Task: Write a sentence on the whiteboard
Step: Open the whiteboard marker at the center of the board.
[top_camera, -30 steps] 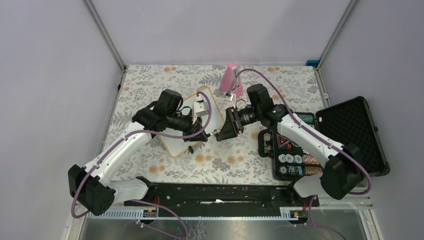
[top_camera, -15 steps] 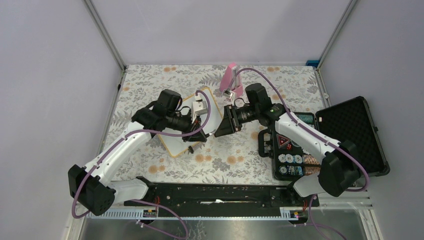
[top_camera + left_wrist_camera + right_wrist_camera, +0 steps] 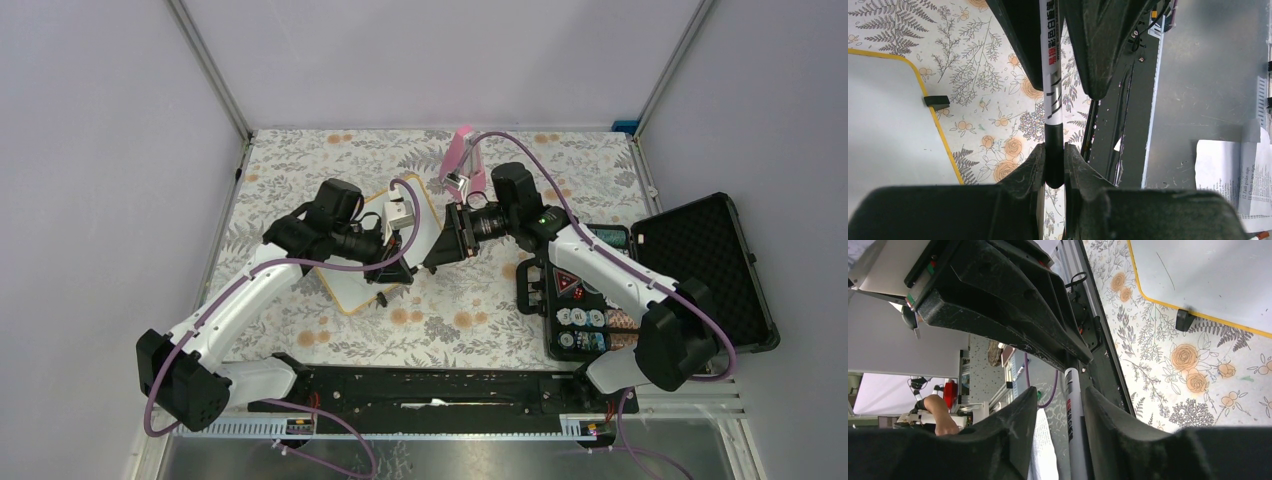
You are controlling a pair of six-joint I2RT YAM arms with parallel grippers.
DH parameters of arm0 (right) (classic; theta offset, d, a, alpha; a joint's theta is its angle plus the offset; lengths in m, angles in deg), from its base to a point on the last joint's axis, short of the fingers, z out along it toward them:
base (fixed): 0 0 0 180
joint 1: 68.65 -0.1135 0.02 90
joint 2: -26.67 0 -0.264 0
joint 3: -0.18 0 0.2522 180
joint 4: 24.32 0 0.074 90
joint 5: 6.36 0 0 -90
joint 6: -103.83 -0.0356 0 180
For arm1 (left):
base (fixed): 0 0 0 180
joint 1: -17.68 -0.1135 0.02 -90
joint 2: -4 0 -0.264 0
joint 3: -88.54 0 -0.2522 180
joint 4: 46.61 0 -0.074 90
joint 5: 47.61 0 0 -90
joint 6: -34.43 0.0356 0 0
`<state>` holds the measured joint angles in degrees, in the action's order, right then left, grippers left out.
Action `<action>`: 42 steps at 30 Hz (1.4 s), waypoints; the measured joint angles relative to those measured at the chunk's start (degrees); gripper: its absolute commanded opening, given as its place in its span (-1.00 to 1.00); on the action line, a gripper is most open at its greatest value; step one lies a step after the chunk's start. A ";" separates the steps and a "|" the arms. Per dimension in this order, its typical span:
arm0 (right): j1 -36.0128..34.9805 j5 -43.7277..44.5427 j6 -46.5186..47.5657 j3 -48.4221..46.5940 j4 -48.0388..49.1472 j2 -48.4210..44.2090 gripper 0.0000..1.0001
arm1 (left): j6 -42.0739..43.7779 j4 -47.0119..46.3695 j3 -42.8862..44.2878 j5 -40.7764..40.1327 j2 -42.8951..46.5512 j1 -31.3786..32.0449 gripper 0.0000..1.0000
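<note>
- L gripper (image 3: 1054, 156): jaws clamped on the black end of a marker (image 3: 1052, 75), held over the table (image 3: 300, 160).
- R gripper (image 3: 1060, 395): faces L gripper, jaws around the marker's white barrel. Loose, not pinching.
- Whiteboard (image 3: 348, 288): lies on table left of centre, partly under L arm. Grippers meet just off its right edge.

Bright, even diffuse light w/ soft shadows. Wrist views: near fingers (image 3: 1030, 167) blurry, tablecloth (image 3: 998, 115) sharper.
</note>
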<state>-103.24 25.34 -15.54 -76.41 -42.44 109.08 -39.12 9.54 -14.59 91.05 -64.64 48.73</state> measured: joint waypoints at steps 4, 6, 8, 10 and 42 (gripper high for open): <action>0.00 -0.31 -0.37 0.00 0.46 0.00 -0.40 | 0.02 -0.20 -0.26 0.24 0.00 -0.02 -1.00; 0.00 -0.20 -0.31 0.00 0.39 0.00 -0.54 | 0.02 -0.22 -0.28 0.66 0.02 -0.02 -1.00; 0.00 -0.02 -0.04 0.02 0.24 0.04 -0.72 | 0.02 -0.17 -0.28 1.03 0.09 -0.02 -1.00; 0.02 0.02 0.42 0.02 -0.13 0.07 -0.89 | 0.02 -0.09 -0.28 1.11 0.13 -0.02 -1.00; 17.84 -1.29 -0.50 -5.90 -0.48 -0.13 -1.00 | 4.07 1.40 -4.59 -2.25 1.55 -0.33 -1.00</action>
<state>-85.41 24.05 -16.04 -82.31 -42.92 108.95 -35.06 10.94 -19.18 88.80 -63.09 48.40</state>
